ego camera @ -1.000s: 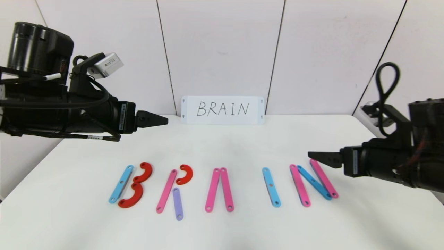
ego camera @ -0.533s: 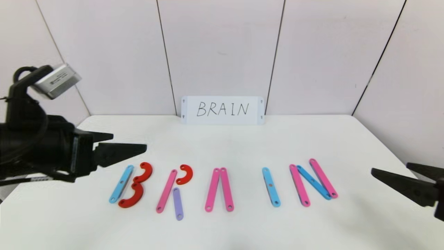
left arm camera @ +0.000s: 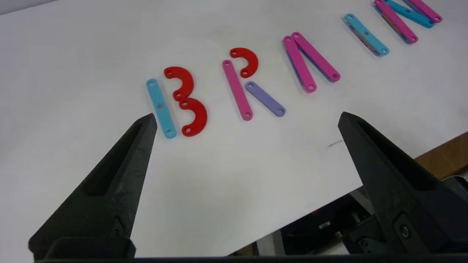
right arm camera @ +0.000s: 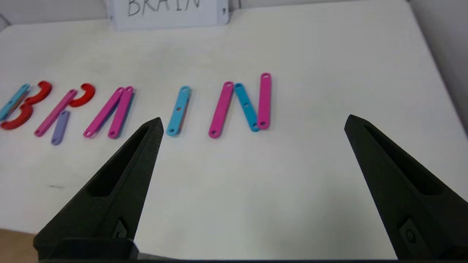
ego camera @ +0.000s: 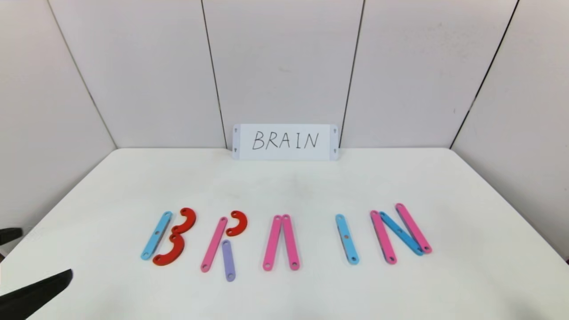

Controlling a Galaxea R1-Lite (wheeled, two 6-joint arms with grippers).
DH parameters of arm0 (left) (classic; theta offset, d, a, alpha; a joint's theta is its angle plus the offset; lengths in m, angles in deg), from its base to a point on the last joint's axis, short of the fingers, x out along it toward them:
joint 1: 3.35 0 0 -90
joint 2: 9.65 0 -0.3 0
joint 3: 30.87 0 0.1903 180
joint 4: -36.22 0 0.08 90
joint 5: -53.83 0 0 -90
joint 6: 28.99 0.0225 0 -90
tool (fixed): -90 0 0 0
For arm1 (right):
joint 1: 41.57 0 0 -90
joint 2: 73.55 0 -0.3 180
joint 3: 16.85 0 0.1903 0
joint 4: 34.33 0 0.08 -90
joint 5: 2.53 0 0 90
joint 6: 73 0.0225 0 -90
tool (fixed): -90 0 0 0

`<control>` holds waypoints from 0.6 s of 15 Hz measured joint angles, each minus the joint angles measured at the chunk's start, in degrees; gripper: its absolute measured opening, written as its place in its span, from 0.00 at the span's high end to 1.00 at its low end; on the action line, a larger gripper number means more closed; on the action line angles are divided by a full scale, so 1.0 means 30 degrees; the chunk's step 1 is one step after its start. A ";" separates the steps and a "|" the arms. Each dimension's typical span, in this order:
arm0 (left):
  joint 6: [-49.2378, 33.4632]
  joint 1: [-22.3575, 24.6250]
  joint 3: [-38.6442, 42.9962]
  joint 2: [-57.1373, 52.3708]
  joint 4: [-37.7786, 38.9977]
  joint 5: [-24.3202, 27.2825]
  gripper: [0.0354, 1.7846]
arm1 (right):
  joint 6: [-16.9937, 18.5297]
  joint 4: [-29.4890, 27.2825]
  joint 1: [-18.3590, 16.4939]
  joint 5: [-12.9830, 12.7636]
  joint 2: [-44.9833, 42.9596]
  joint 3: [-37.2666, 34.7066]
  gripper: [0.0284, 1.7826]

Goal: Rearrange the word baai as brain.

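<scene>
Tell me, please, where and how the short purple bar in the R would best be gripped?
Probably across the narrow width of the purple bar at its near end, coming straight down. It lies flat on the table, and its far end sits close beside the pink bar and red curve.

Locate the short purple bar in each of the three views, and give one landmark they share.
Head view: the short purple bar lies near the table's front, just right of the R's pink bar.
Left wrist view: the purple bar slants beside that pink bar, between the open fingers.
Right wrist view: it lies at the far side, beside that pink bar.
Shared landmark: the red curve atop the R.
</scene>
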 joint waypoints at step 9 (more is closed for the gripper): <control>-0.0918 0.5230 0.1032 -0.8058 -0.4815 -0.0764 0.03 | -0.2528 0.0670 -0.4129 -0.2869 -0.4145 -0.0809 0.02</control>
